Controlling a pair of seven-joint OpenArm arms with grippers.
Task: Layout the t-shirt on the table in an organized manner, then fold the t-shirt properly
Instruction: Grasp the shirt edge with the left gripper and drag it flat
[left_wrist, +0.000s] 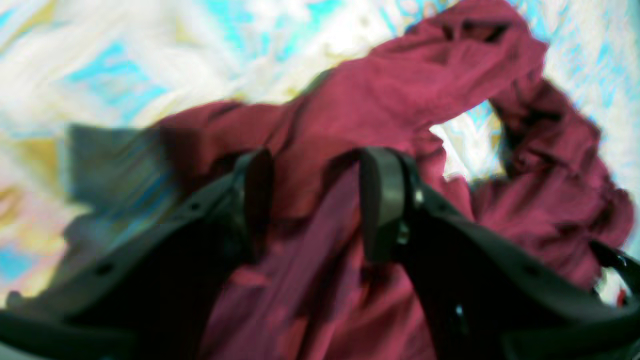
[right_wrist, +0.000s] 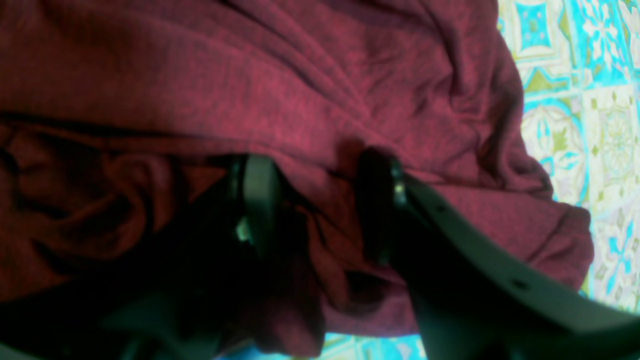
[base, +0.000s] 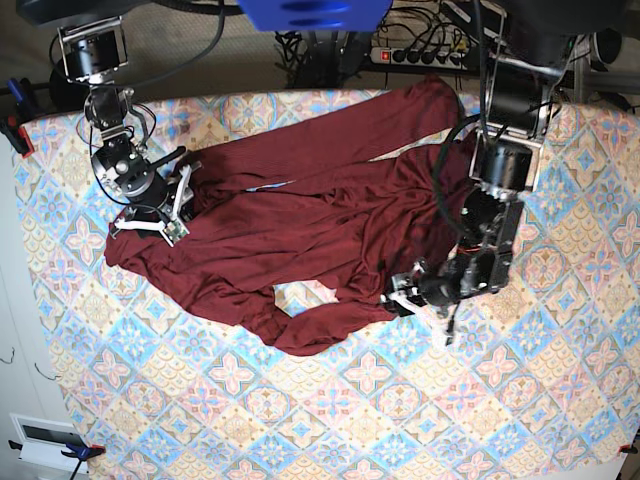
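The maroon t-shirt (base: 320, 220) lies crumpled and spread across the middle of the table (base: 400, 420), one long part reaching to the back right. My left gripper (base: 400, 296) hovers low at the shirt's front right edge. In the left wrist view the left gripper (left_wrist: 320, 200) is open, with t-shirt (left_wrist: 400, 85) fabric lying under and between its fingers (left_wrist: 382, 200). My right gripper (base: 160, 222) sits at the shirt's left edge. Seen from the right wrist, the right gripper (right_wrist: 317, 200) has its jaws apart over a fold of the t-shirt (right_wrist: 300, 75).
The patterned tablecloth (right_wrist: 590, 125) shows beside the shirt. A power strip (base: 430, 55) and cables lie behind the table's back edge. A red clamp (base: 18, 135) holds the cloth at the left edge. A patch of tablecloth (base: 300, 295) shows through a gap in the shirt.
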